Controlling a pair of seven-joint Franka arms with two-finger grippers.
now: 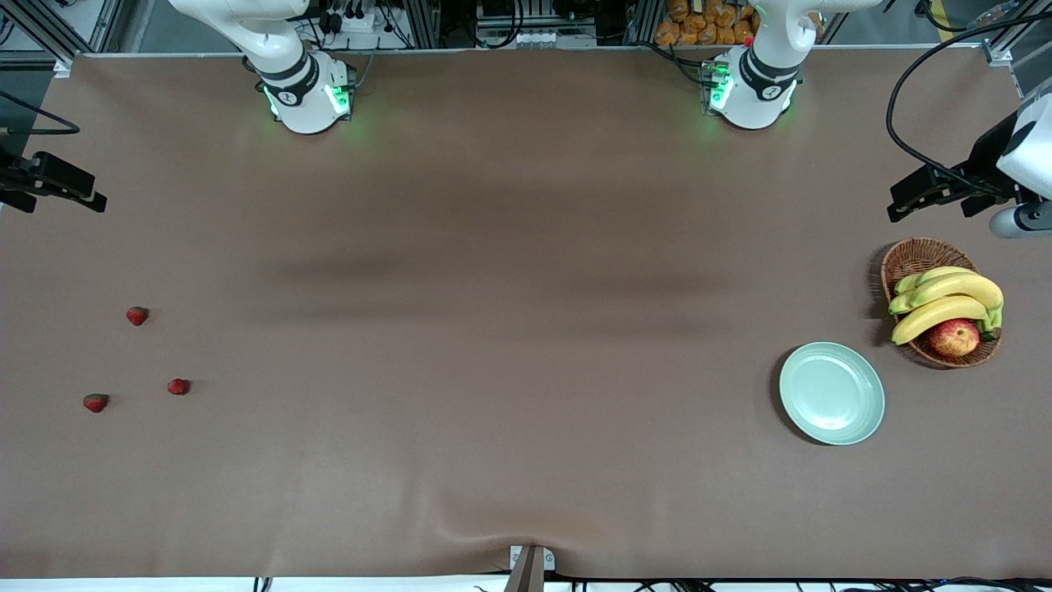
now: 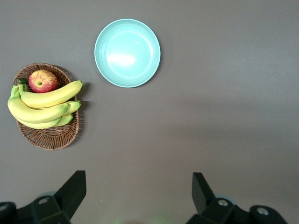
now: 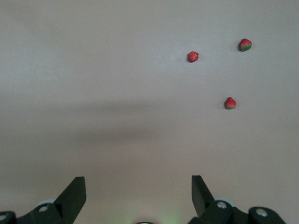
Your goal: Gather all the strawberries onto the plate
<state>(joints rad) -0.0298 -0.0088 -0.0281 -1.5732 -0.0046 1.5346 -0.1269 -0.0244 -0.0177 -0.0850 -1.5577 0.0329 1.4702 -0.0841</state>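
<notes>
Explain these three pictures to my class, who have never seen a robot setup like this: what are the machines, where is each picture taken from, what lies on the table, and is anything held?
Two white robot arms stand at a brown table. The big picture looks down from a high camera facing them. Each small picture comes from a camera on one arm's wrist, with that arm's two black fingers at the edge. The left hand is open over bare table beside the plate and a wicker basket of bananas with an apple. The right hand is open above the table at the end where three strawberries lie. Nothing is held, and the plate is empty.
</notes>
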